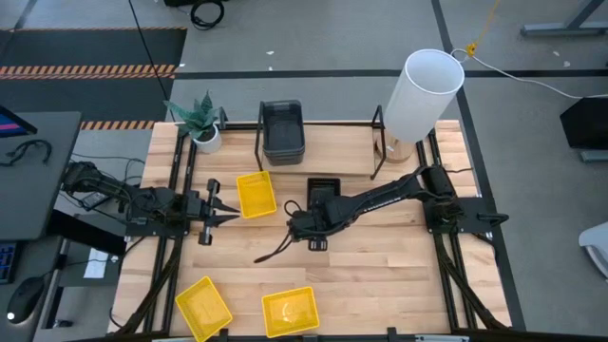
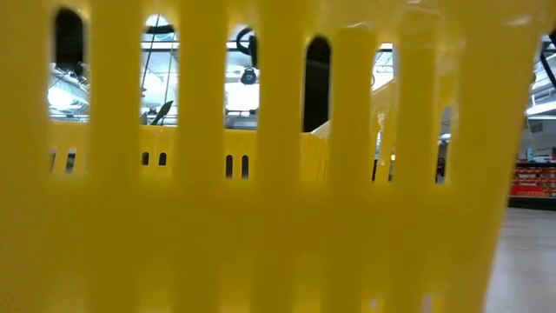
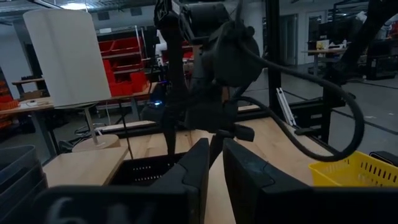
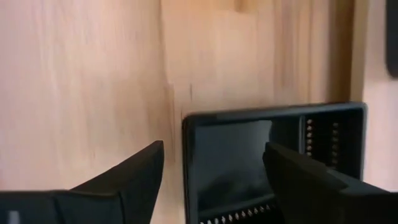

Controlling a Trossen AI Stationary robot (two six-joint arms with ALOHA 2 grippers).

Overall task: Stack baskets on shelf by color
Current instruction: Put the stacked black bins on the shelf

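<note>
Right gripper (image 4: 214, 171) spread above a black basket (image 4: 273, 158) on the table (image 1: 399, 256); left gripper (image 3: 214, 171) nearly pressed together, empty

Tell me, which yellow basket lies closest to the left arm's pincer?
The yellow basket in the table's middle, just beyond the left pincer. The other two yellow baskets sit together at the table's front edge.

We count three yellow baskets on the counter: one (image 1: 256, 194) lies open side up left of centre, and two more, (image 1: 203, 308) and (image 1: 290, 311), sit along the near edge. A small black perforated basket (image 1: 323, 189) rests flat at mid-counter. Dark grey baskets (image 1: 282, 130) sit nested in a stack at the far edge, within the thin black shelf (image 1: 258, 144).
</note>
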